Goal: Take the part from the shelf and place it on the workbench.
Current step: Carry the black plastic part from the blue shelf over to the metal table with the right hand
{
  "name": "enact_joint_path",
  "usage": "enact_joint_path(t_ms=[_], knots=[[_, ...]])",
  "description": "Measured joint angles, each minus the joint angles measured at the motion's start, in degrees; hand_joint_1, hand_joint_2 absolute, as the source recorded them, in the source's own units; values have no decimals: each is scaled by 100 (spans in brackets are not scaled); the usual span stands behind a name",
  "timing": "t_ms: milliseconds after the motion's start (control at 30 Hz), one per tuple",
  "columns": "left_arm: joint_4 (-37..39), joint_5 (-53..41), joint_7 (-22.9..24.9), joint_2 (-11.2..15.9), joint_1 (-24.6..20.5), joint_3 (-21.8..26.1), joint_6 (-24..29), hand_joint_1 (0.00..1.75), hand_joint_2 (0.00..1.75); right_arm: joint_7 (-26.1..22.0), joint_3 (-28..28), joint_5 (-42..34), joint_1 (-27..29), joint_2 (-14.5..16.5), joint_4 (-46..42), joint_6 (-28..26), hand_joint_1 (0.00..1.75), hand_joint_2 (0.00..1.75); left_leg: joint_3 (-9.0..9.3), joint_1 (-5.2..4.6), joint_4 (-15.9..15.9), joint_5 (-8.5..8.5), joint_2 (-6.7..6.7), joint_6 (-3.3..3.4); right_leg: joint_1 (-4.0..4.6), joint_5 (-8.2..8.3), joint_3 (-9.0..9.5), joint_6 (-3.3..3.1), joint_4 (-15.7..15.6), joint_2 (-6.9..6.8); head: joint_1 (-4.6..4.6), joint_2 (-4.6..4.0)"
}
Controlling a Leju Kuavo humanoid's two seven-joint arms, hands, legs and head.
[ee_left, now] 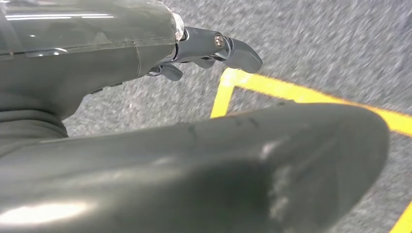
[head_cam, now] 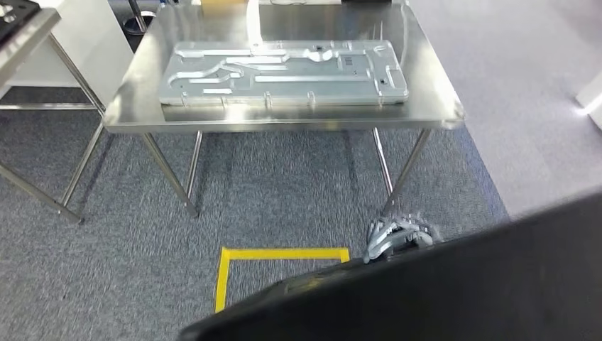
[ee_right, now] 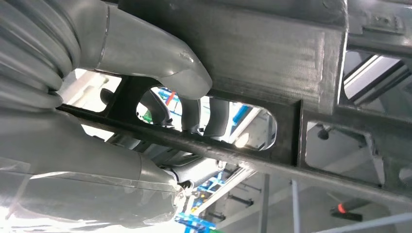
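I'm carrying the black part (head_cam: 454, 284), a broad dark tray low in front of me, short of the workbench (head_cam: 284, 117) and just past the yellow floor tape (head_cam: 277, 253). My right hand (head_cam: 397, 236) grips it: in the right wrist view my fingers (ee_right: 192, 114) hook through a slot in its frame. My left hand (ee_left: 214, 48) is open and empty above the floor. A silver metal plate (head_cam: 284, 73) already covers the middle of the workbench top, so I judge I should walk in squarely, keep the part level and clear the near edge before lowering. The head view gives me that target; the wrist views give the grip
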Motion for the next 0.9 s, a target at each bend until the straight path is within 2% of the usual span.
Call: enact_joint_path(t_ms=[33,100,133,167,200,233,267,300,333,367,433,467,500,533,567,633,667,700,733,800,833,867,900], knots=[[0,-1,1,1,-7,7,0,0,0,-1,-1,7,2,1,-10,10,173,175,60,4,-26,-33,0,26,-5,-50,-232,17,337,-6,4,0],[0,-1,3,1,-7,23,1,0,0,-2,-2,9,10,2,-16,50,173,175,168,5,-47,-129,-8,44,-6,-324,-760,54,923,-10,6,0],[0,-1,7,0,-4,32,2,0,0,-2,-2,5,13,2,-16,71,173,175,231,6,-50,-189,-15,40,-8,-464,-961,61,1043,-14,5,0],[0,-1,9,-2,0,38,3,0,0,-1,-3,-1,14,2,-16,89,173,175,310,8,-50,-254,-26,32,-7,-518,-1089,62,1014,-18,6,0],[0,0,12,-5,0,46,4,0,0,-2,-4,-7,14,2,-16,101,173,175,405,10,-50,-328,-37,22,-5,-428,-1141,51,827,-22,6,0],[0,1,13,-11,0,57,4,0,0,-2,-6,-13,14,2,-16,104,173,175,502,11,-52,-404,-45,10,-1,-179,-1136,24,524,-26,7,0],[1,3,13,-19,-2,69,6,0,0,-2,-8,-19,17,2,-16,106,173,175,601,8,-49,-482,-50,-7,11,207,-1118,-7,176,-33,8,0],[1,4,13,-27,-3,80,8,0,0,-1,-10,-25,18,2,-17,107,173,175,669,2,-58,-554,-60,-31,27,526,-1092,-38,-102,-38,9,0],[1,5,14,-32,-6,88,9,0,0,0,-12,-32,21,2,-20,105,173,175,719,-6,-88,-618,-65,-63,44,749,-1071,-69,-279,-41,8,0],[1,4,14,-37,-8,93,11,0,0,1,-13,-38,23,2,-32,103,173,175,775,-13,-101,-645,-70,-98,53,851,-1053,-97,-372,-36,8,0],[0,2,13,-37,-19,98,11,0,0,2,-13,-46,22,5,-71,97,173,175,837,-14,-68,-615,-68,-166,45,796,-929,-161,-450,-14,3,0],[0,0,8,-37,-25,103,11,0,0,1,-13,-49,21,8,-98,97,173,175,812,-8,85,-555,-65,-194,36,769,-837,-198,-502,-8,2,0],[0,-1,5,-36,-34,109,11,0,0,-1,-13,-56,18,10,-120,97,173,175,695,-2,323,-522,-64,-219,32,727,-738,-236,-536,-11,-4,0],[0,-2,3,-36,-41,116,11,0,0,-3,-13,-66,18,15,-142,99,173,175,499,7,648,-547,-62,-241,30,678,-648,-265,-560,-12,-7,0],[0,-3,2,-37,-43,122,11,0,0,-5,-13,-80,17,18,-157,102,173,175,252,10,996,-649,-61,-263,33,617,-574,-286,-570,-10,-11,0],[0,-4,2,-37,-28,130,11,0,0,-5,-13,-113,24,25,-180,113,173,175,-212,17,1452,-1052,-61,-291,34,487,-436,-297,-572,18,-12,0],[0,-5,2,-37,-15,131,11,0,0,-4,-13,-130,29,27,-191,122,173,175,-359,23,1479,-1213,-61,-297,34,416,-351,-294,-572,42,-13,0],[0,-10,2,-37,-4,133,11,0,0,-4,-13,-147,33,27,-200,137,173,175,-437,32,1351,-1240,-62,-300,35,339,-251,-286,-572,69,-13,0],[0,-16,3,-37,5,137,11,0,0,-3,-13,-163,39,28,-213,155,173,175,-463,40,1103,-1090,-66,-299,35,257,-145,-275,-572,94,-13,0],[0,-28,8,-36,27,156,12,0,0,2,-13,-190,59,28,-236,180,173,175,-464,40,478,-317,-103,-275,36,92,29,-238,-562,145,-15,0],[0,-30,13,-35,38,168,14,0,0,4,-13,-200,73,30,-251,185,173,175,-450,25,273,7,-115,-254,35,22,77,-208,-559,175,-16,0],[0,-31,16,-34,45,179,16,0,0,7,-13,-207,84,34,-272,190,173,175,-439,5,156,220,-121,-225,27,-27,116,-172,-554,202,-18,0],[0,-31,18,-32,40,186,18,0,0,8,-14,-216,91,38,-298,194,173,175,-411,-19,125,245,-110,-188,23,-48,149,-132,-540,223,-20,0]])
